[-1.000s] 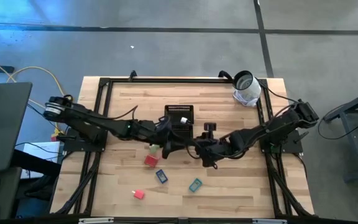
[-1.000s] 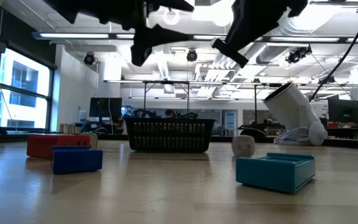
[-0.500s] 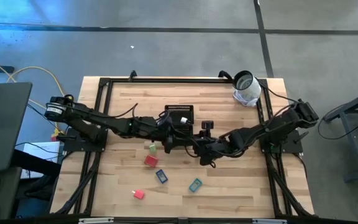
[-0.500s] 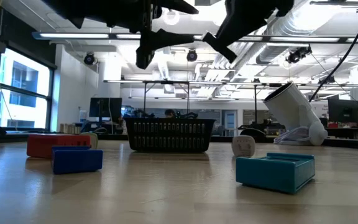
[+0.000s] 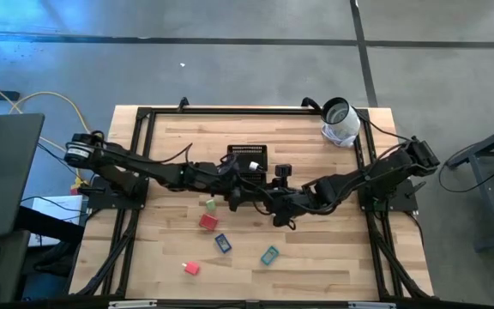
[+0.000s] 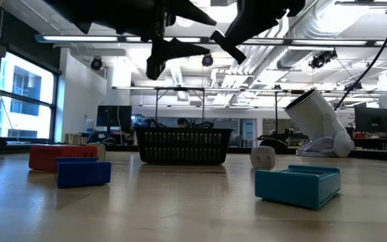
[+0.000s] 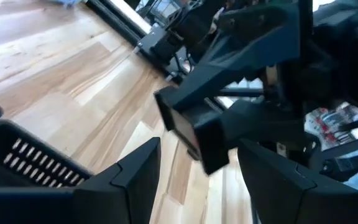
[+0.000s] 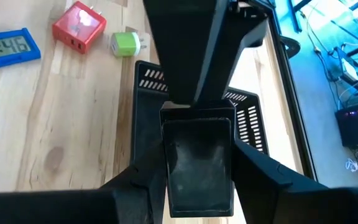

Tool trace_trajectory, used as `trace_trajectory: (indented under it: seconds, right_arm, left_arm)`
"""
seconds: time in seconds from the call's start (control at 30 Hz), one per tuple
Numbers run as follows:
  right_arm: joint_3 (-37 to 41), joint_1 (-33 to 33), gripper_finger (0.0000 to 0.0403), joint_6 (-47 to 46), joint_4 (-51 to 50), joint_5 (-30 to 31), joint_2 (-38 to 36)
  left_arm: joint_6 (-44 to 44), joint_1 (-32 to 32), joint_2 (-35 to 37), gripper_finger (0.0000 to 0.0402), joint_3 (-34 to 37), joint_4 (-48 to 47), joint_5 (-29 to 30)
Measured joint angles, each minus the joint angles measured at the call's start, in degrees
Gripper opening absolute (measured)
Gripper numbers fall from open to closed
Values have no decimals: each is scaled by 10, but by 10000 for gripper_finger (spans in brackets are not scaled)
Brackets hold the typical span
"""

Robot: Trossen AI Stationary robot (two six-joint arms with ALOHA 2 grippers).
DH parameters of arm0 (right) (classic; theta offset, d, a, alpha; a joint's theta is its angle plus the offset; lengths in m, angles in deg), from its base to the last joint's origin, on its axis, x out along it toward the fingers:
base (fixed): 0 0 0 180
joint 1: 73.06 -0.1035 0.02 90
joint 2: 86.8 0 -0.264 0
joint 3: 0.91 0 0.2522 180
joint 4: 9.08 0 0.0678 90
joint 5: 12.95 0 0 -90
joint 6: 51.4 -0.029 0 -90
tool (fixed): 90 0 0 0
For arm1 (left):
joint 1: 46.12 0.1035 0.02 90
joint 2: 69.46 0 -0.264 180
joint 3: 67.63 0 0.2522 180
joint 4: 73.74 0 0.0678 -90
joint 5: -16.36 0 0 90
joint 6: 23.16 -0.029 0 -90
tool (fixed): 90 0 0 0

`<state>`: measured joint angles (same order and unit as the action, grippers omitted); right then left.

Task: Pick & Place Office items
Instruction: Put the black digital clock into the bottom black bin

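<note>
A black block [image 8: 197, 155] hangs high over the table's middle, and my right gripper [image 8: 197, 163] is shut on it. My left gripper [image 7: 197, 155] faces it, open. Its fingers [image 7: 135, 177] stand on either side of the block's far end [image 7: 194, 134]; whether they touch it, I cannot tell. In the high view the two grippers [image 5: 245, 196] [image 5: 273, 206] meet just near of the black mesh tray [image 5: 248, 160]. On the wood lie a green piece [image 5: 210, 204], a red one [image 5: 207, 221], a blue one [image 5: 222, 243], a teal one [image 5: 269, 255] and a red-and-white one [image 5: 190, 268]. My right gripper pinches the black block by its two long sides [image 8: 173, 180] between the two fingers. They come from the table's right, slanting down, and lie along the block. The block is lifted clear, and its free end points toward my left gripper.
A white-and-grey roll [image 5: 340, 122] leans at the far right corner. The tray holds a small white thing [image 5: 253, 165]. In the low view a white cube [image 6: 263, 157] sits on the table right of the tray [image 6: 183, 144]. Black frame rails [image 5: 144, 116] run along the table's edges.
The two grippers have drawn together above the table. My right one has carried the black block toward the table's left and tipped a little. My left one has come toward the right and rolled slightly. Neither gap between the fingers has changed.
</note>
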<state>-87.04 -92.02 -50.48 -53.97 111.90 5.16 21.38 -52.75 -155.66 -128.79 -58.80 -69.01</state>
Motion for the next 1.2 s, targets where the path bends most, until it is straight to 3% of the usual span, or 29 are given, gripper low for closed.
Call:
trace_trajectory:
  seconds: [0.47, 0.9, 1.07, 1.2]
  right_arm:
    - [-4, 5, 135, 3, 2, -9, 0]
    - [-4, 19, 135, 7, 14, -22, 3]
    - [-4, 21, 135, 8, 14, -29, 3]
    - [-4, 22, 135, 8, 14, -32, 3]
  left_arm:
    - [5, 17, -19, 210, 0, 59, -20]
    - [19, 15, -19, 206, 0, 56, -23]
    - [21, 15, -19, 181, 0, 54, -23]
    - [27, 15, -19, 132, 0, 52, -25]
